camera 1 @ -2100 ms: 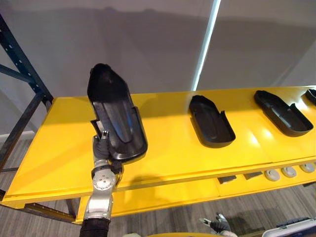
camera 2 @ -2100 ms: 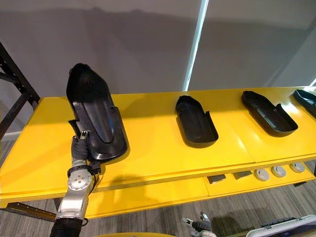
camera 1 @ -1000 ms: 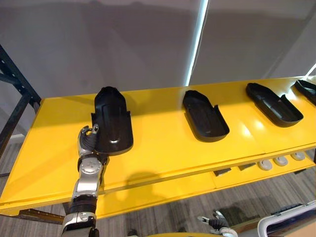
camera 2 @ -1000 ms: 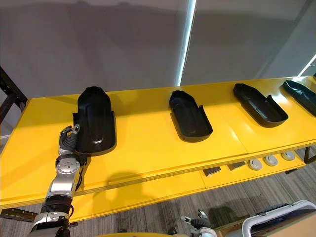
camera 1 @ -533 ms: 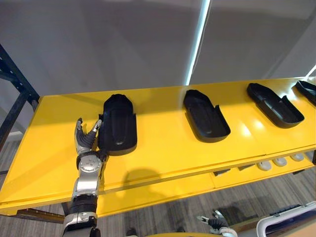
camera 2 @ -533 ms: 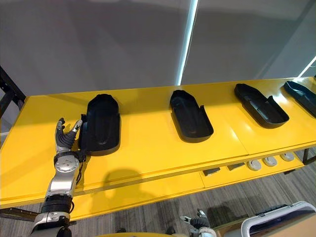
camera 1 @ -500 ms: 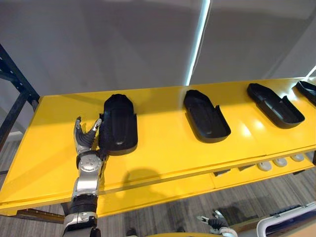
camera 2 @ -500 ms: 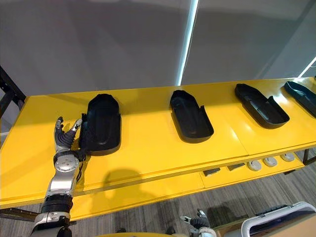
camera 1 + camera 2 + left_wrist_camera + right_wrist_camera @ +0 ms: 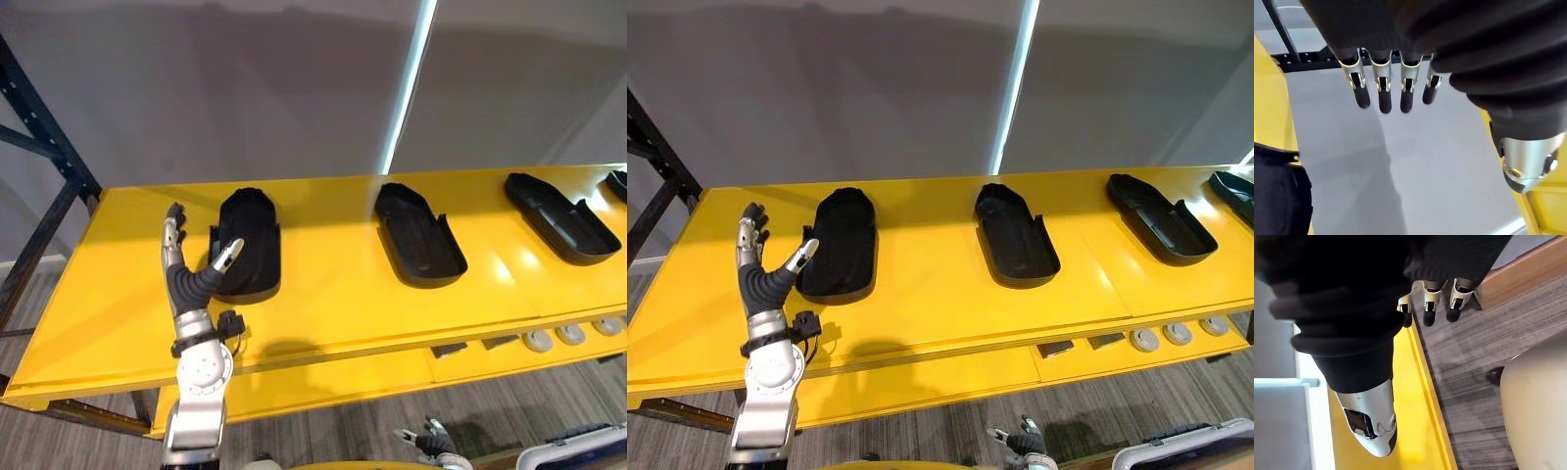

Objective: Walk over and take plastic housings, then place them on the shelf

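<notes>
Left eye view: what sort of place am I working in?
Probably a warehouse or factory store: a yellow shelf on a dark metal rack frame, with black plastic housings laid out in a row.

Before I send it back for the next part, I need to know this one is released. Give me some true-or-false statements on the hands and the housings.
1. The left hand is shut on the leftmost housing. False: its fingers are straight, the hand is beside the housing, and the housing lies on the yellow shelf.
2. At least three housings lie on the shelf. True: besides the leftmost one there are the middle housing and the third housing.
3. The housings are stacked. False: they lie apart in a row.
4. The right hand holds nothing. True.
</notes>
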Available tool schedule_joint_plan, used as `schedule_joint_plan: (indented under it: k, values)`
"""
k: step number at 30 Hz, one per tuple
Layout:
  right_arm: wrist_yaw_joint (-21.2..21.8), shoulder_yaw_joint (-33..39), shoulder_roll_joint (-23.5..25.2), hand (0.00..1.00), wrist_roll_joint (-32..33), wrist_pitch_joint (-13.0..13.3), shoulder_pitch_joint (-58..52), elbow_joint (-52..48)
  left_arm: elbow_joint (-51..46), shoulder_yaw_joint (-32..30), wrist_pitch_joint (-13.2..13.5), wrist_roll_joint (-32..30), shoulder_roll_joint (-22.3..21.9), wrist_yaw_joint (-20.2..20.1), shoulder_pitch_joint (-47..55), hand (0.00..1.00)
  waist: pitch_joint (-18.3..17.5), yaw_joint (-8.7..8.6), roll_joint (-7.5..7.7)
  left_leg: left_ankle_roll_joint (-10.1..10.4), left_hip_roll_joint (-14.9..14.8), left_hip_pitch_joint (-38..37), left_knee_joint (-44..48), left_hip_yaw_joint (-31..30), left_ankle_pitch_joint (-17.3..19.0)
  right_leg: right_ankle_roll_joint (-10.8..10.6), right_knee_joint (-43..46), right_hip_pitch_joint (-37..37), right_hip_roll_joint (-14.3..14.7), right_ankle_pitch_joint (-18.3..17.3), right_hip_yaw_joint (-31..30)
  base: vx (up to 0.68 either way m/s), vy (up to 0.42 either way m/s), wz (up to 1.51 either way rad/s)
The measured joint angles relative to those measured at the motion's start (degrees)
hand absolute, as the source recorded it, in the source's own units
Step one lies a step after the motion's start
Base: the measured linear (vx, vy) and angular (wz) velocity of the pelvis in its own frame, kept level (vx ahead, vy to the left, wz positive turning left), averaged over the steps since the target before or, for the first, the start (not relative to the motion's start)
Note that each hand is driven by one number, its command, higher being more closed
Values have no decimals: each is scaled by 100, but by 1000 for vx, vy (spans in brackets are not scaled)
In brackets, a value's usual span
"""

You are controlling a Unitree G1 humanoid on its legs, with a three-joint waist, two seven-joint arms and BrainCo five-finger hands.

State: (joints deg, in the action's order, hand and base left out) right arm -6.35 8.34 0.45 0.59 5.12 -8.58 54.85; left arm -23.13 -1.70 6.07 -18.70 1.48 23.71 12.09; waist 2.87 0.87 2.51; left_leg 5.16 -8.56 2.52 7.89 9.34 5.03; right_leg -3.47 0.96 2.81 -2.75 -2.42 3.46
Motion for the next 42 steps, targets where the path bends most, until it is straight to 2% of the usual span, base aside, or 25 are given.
schedule_joint_plan:
  k: [4,9,17,24,28,33,36,42]
  values:
    - [-24,-1,37,0,-4,-1,-37,-54,-230,0,168,42,-164,-121,639,100,2,38,9,3,-66,229,455,-118,191,-11,52,9,7,-8,144,26,9,14]
    - [-95,-63,72,0,-3,-12,-220,-314,-97,283,176,185,-259,-483,909,100,6,179,47,-70,-107,329,740,-106,428,-39,90,55,-12,-32,143,-10,25,0]
    - [-115,-261,78,0,-6,-59,-320,-469,1039,628,97,115,-253,-744,754,100,5,164,119,-84,-132,378,877,-40,526,-33,94,42,-15,-37,133,-6,6,-2]
    - [-117,-254,59,0,-16,-62,-406,-618,2062,670,-14,-128,-233,-740,217,100,-80,151,24,-31,-129,294,756,59,415,-34,120,-55,-27,-36,67,18,-6,-8]
    - [-117,-241,19,0,-52,-65,-428,-616,2485,707,-87,-232,-184,-705,-109,100,-186,139,1,7,-53,106,297,120,149,-31,92,-108,-47,-34,24,13,-35,-4]
    - [-116,-215,-82,0,-73,-69,-367,-502,2930,784,-125,-249,-96,-601,-463,100,-224,113,-117,47,5,-160,-308,172,-184,-11,80,-151,-23,-21,-20,-3,-33,-5]
    - [-115,-212,-87,0,-76,-83,-232,-362,3083,782,-124,-349,-10,-585,-630,100,-229,-14,-124,51,49,-252,-608,167,-363,20,41,-203,-12,5,-7,-35,-13,1]
    - [-112,-201,-101,0,-110,-114,-121,-183,3482,778,-117,-346,128,-582,-1105,100,-229,-37,-71,26,117,-341,-862,186,-467,-7,-99,-195,-8,95,-49,-5,-1,-3]
